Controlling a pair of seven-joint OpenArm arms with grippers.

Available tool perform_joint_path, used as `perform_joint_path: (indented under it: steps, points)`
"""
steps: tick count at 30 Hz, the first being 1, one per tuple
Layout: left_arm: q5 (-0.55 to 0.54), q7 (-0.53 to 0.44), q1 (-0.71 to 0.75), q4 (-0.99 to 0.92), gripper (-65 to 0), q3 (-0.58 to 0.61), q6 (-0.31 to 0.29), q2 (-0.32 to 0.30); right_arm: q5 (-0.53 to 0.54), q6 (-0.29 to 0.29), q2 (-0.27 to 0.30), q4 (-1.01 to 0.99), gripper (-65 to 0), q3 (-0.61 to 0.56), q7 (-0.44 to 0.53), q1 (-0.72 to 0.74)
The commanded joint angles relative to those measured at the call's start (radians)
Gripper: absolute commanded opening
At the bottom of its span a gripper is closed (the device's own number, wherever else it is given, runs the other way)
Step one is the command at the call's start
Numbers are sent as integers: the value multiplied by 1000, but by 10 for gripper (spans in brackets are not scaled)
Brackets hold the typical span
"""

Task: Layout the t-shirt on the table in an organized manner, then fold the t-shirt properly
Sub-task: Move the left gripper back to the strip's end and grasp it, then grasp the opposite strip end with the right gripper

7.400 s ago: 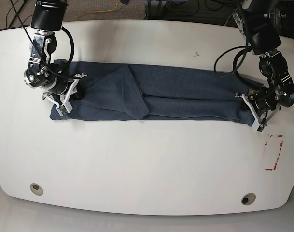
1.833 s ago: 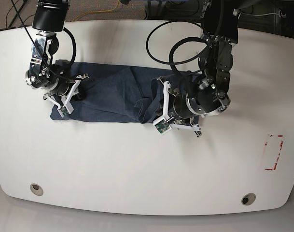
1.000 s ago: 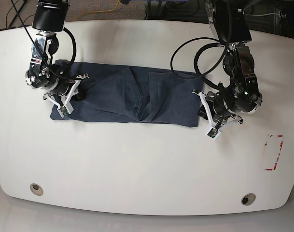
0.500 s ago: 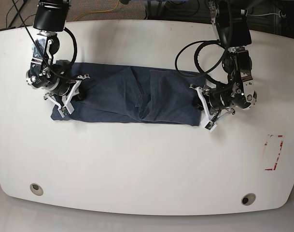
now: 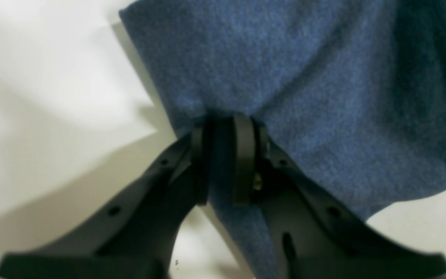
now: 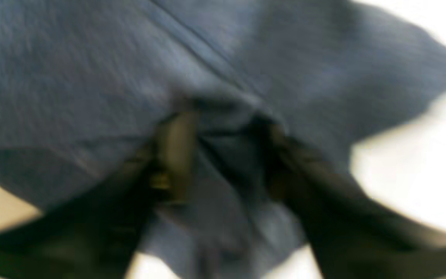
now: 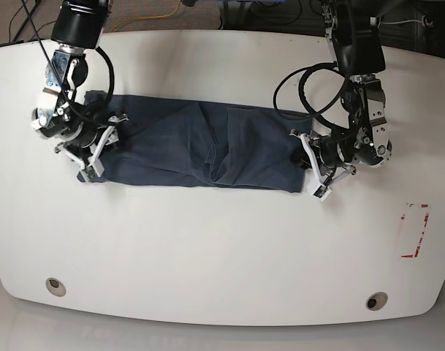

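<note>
At the left end of the scene my right gripper sits on the end of the dark slate-blue heathered cotton t-shirt. In its wrist view, which is badly blurred, the two dark fingers stand apart with a bunch of cloth between them. I cannot tell whether they are gripping that bunch or merely straddling it.

The shirt lies as a long folded band across the far half of the large glossy white table, running left to right. Its near edge is fairly straight. The left part is creased. Around the middle a diagonal fold and a few creases cross it, and a doubled layer covers the right part (no lettering shows on the upturned side). The fabric looks soft, with a fine mottled weave.

At the right end of the shirt, my left gripper is clenched on the cloth. Its wrist view shows the black pads pressed close together with a pinch of blue fabric between them, just beside a corner of the shirt.

Further right, well apart from the shirt, is a red-taped rectangle mark. Two round grey grommet holes sit near the table's near edge.
</note>
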Motion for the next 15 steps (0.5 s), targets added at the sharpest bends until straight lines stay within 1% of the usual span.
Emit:
perform_joint_path:
  steps: [1,2,4,6,7,8,12,15]
  points:
    - [49,41,-4,4,-574,-5,8,-23,43,-1,-6,89,-205,49,-24,46]
    - [49,41,-4,4,-574,-5,8,-26,60,-1,-10,118,-160,76,-54,56]
    - [49,41,-4,4,-574,-5,8,-25,89,-1,-16,158,-97,127,-105,62]
    - [49,41,-2,4,-574,-5,8,-25,127,-1,-18,182,-54,171,-140,69]
    - [49,41,-2,4,-574,-5,8,-26,161,-1,-18,186,-33,208,-173,82]
    - [49,41,-2,4,-574,-5,8,-26,170,-1,-18,186,-30,221,-183,85]
    - [49,41,-2,4,-574,-5,8,-26,265,-1,-9,107,-17,328,-277,125]
    - [49,41,-2,4,-574,-5,8,-28,300,-1,4,35,-17,379,-306,142]
